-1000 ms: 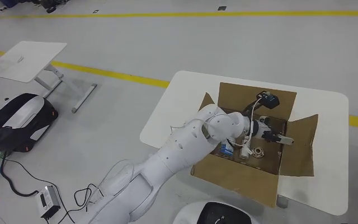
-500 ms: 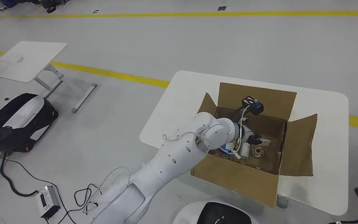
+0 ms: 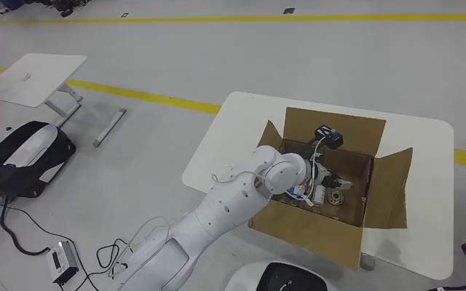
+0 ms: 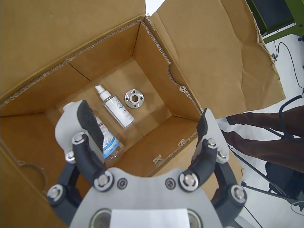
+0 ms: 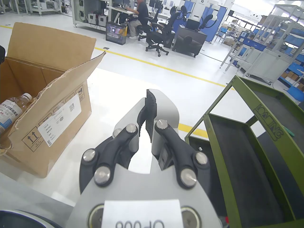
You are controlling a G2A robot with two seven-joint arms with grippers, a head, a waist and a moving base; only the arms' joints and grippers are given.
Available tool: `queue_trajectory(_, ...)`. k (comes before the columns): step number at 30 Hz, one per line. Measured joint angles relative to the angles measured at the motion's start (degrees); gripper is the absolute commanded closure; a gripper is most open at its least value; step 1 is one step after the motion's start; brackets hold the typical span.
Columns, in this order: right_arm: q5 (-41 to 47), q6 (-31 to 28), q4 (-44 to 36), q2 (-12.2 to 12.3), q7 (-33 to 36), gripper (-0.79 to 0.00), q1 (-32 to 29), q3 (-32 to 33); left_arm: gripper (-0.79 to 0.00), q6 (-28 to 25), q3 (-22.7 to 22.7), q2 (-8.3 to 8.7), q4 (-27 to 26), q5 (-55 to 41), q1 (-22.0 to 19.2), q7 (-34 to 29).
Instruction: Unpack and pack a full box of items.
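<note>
**A:** From above, where is the box?

**B:** The box (image 3: 331,125) stands open on the white bench (image 3: 233,134), flaps spread. One arm reaches over it. Its wrist view makes it the left arm, so the left end effector (image 3: 331,182) is above the box. A flange (image 3: 336,197) lies on the box floor below it.

**A:** And the left wrist?

**B:** The left end effector (image 4: 144,110) is released, jaws wide apart, and hangs above the box floor. Three things lie down there. A spray (image 4: 116,110) lies flat, and the flange (image 4: 134,98) sits just beside it, not touching. A bottle (image 4: 110,143) lies partly hidden behind one finger (image 4: 85,117).

**A:** The right wrist?

**B:** The right end effector (image 5: 149,105) is clenched, its pads pressed together with nothing between them. It is outside the box (image 5: 59,110), off to one side. The bottle (image 5: 10,111) shows over the box's torn edge. A green cart (image 5: 237,131) stands near on the other side.
</note>
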Motion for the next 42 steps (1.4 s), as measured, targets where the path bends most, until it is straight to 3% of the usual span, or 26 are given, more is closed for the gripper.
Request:
queue_trajectory(27,0.00,0.00,0.00,0.00,0.00,0.000,0.00,0.00,-0.785,0.00,0.00,0.00,0.00,0.00,0.00,0.00)
queue_trajectory(28,0.00,0.00,0.00,0.00,0.00,0.000,0.00,0.00,-0.727,0.00,0.00,0.00,0.00,0.00,0.00,0.00)
queue_trajectory(29,0.00,0.00,0.00,0.00,0.00,0.000,0.00,0.00,-0.219,0.00,0.00,0.00,0.00,0.00,0.00,0.00)
queue_trajectory(30,0.00,0.00,0.00,0.00,0.00,0.000,0.00,0.00,0.000,0.00,0.00,0.00,0.00,0.00,0.00,0.00)
queue_trajectory(33,0.00,0.00,0.00,0.00,0.00,0.000,0.00,0.00,0.000,0.00,0.00,0.00,0.00,0.00,0.00,0.00)
queue_trajectory(34,0.00,0.00,0.00,0.00,0.00,-0.219,0.00,0.00,-0.489,0.00,0.00,0.00,0.00,0.00,0.00,0.00)
queue_trajectory(35,0.00,0.00,0.00,0.00,0.00,-0.785,0.00,0.00,-0.785,0.00,0.00,0.00,0.00,0.00,0.00,0.00)
queue_trajectory(36,0.00,0.00,0.00,0.00,0.00,-0.785,0.00,0.00,-0.606,0.00,0.00,0.00,0.00,0.00,0.00,0.00)
queue_trajectory(37,0.00,0.00,0.00,0.00,0.00,-0.785,0.00,0.00,-0.323,0.00,0.00,0.00,0.00,0.00,0.00,0.00)
queue_trajectory(38,0.00,0.00,0.00,0.00,0.00,-0.674,0.00,0.00,0.000,0.00,0.00,0.00,0.00,0.00,0.00,0.00)
queue_trajectory(40,0.00,0.00,0.00,0.00,0.00,-0.785,0.00,0.00,0.000,0.00,0.00,0.00,0.00,0.00,0.00,0.00)
queue_trajectory(42,0.00,0.00,0.00,0.00,0.00,-0.785,0.00,0.00,0.000,0.00,0.00,0.00,0.00,0.00,0.00,0.00)
